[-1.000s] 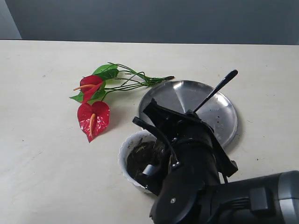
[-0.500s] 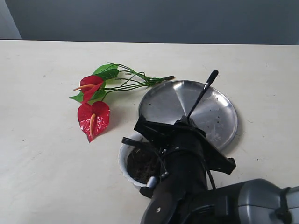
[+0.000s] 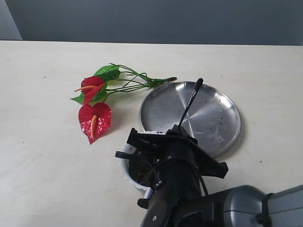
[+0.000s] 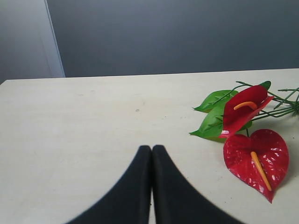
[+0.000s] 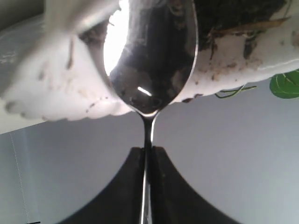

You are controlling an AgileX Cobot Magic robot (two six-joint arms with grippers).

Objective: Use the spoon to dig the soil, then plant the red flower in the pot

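Note:
The white pot point(image 3: 126, 161) stands near the table's front, mostly covered by my right arm point(image 3: 176, 165); a bit of dark soil point(image 3: 141, 173) shows inside. My right gripper point(image 5: 147, 150) is shut on the thin handle of the silver spoon point(image 5: 154, 56). The spoon's bowl sits at the pot's rim point(image 5: 56, 79), next to soil point(image 5: 238, 14). The spoon's dark handle end point(image 3: 191, 100) sticks up over the plate. The red flower point(image 3: 94, 118) lies flat on the table to the left of the pot. My left gripper point(image 4: 151, 148) is shut and empty, with the flower point(image 4: 254, 158) off to one side.
A wide shiny steel plate point(image 3: 215, 118) with soil specks lies behind and right of the pot. The flower's green stems point(image 3: 137, 82) reach toward the plate's rim. A grey wall backs the pale table point(image 3: 42, 156).
My right arm has shifted left and lower over the pot, hiding more of it. The spoon's handle has swung from leaning right to nearly upright. The flower has not moved.

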